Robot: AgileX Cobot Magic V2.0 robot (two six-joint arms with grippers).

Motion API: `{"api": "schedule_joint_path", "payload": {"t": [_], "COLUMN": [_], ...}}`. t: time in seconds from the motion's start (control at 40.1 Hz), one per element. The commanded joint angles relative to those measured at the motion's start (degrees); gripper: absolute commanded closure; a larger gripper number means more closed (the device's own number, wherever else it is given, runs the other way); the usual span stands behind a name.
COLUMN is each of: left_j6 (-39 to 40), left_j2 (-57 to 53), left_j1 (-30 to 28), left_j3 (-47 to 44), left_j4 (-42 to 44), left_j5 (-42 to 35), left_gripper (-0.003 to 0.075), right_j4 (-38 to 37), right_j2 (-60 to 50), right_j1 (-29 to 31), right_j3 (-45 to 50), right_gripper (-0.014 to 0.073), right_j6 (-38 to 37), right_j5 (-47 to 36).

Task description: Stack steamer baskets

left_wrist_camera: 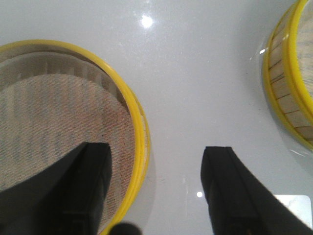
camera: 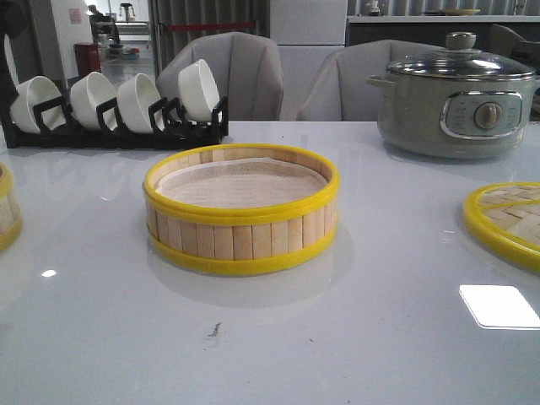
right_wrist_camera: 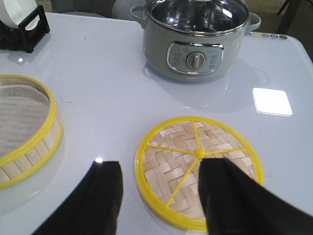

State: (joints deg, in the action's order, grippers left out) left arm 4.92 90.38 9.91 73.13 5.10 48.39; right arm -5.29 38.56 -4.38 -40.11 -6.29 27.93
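Observation:
One steamer basket (camera: 240,211) with bamboo slat walls, yellow rims and a pale liner stands at the table's middle. It also shows in the right wrist view (right_wrist_camera: 24,132) and at the edge of the left wrist view (left_wrist_camera: 288,83). A second steamer basket (camera: 7,207) is cut off at the far left. My left gripper (left_wrist_camera: 156,161) is open above this second basket (left_wrist_camera: 49,112). One finger (left_wrist_camera: 90,186) is over its liner and the other over bare table, with the yellow rim between them. My right gripper (right_wrist_camera: 159,171) is open and empty above the near edge of the lid. Only part of my left gripper shows in the front view, at the upper left edge.
A flat woven-bamboo lid (camera: 506,221) with a yellow rim lies at the right, and also shows in the right wrist view (right_wrist_camera: 198,169). A grey-green electric pot (camera: 456,105) with a glass lid stands at the back right. A black rack of white bowls (camera: 110,105) stands at the back left.

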Motion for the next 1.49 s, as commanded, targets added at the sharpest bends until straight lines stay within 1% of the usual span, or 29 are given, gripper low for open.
{"api": "schedule_joint_path", "payload": {"t": [0.0, 0.075, 0.274, 0.399, 0.573, 0.698, 0.897, 1.271, 1.321, 1.37, 1.47], "left_j6": [1.21, 2.5, 2.89, 5.64, 5.64, 5.64, 5.64, 5.64, 5.64, 5.64, 5.64], "left_j2": [0.43, 2.15, 5.42, 7.05, 7.57, 8.18, 10.17, 13.91, 14.06, 14.06, 14.1], "left_j1": [-0.16, -0.16, -0.66, -2.04, -3.68, -3.65, -3.65, -3.65, -3.65, -3.65, -3.65], "left_j3": [1.91, 1.91, 1.91, 1.91, 1.91, 1.91, 1.91, 1.91, 1.91, 1.91, 1.91], "left_j4": [1.09, 1.9, 2.45, 2.45, 2.13, 2.0, 0.22, -0.29, -0.29, -0.29, -0.29], "left_j5": [-3.57, -4.06, -5.2, -6.19, -8.38, -9.64, -9.99, -11.09, -11.24, -11.38, -11.61], "left_gripper": [0.0267, 0.0267, 0.0267, 0.0267, 0.0267, 0.0267, 0.0268, 0.0269, 0.0277, 0.0302, 0.038], "right_j4": [-1.02, -1.02, -1.02, -1.02, -1.02, -1.02, -1.02, -1.02, -1.02, -1.02, -1.02], "right_j2": [0.14, 0.14, 0.14, 0.14, 0.14, 0.14, 0.14, 0.14, 0.14, 0.14, 0.14], "right_j1": [-0.11, -0.11, -0.11, -0.11, -0.11, -0.11, -0.11, -0.11, -0.11, -0.11, -0.11], "right_j3": [-2.22, -2.22, -2.22, -2.22, -2.22, -2.22, -2.22, -2.22, -2.22, -2.22, -2.22], "right_gripper": [0.013, 0.013, 0.013, 0.013, 0.013, 0.013, 0.013, 0.013, 0.013, 0.013, 0.013], "right_j6": [0.4, 0.4, 0.4, 0.4, 0.4, 0.4, 0.4, 0.4, 0.4, 0.4, 0.4], "right_j5": [-4.24, -4.05, -2.63, -2.57, -2.57, -2.63, -2.63, -3.16, -3.16, -3.16, -3.16]}}
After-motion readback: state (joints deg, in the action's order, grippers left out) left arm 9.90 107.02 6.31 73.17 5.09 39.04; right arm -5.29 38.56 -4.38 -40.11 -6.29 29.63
